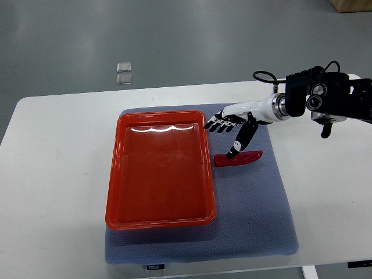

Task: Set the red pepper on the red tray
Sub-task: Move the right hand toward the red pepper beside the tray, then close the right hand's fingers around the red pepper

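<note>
Beside red tray (116, 174), red pepper (244, 158) on mat, right hand (232, 127) above, fingers (216, 124) spread

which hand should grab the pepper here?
Right. The right hand already hovers with fingers spread just above the red pepper, lying beside the red tray. No left arm is in view.

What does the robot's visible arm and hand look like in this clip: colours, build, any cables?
Only the right arm shows. Its right hand has slim black-and-white segmented fingers on a glossy white palm and wrist shell. Behind that sits a silver metal ring, then a bulky black forearm block with round lens-like fittings. A thin black cable loops above the wrist.
</note>
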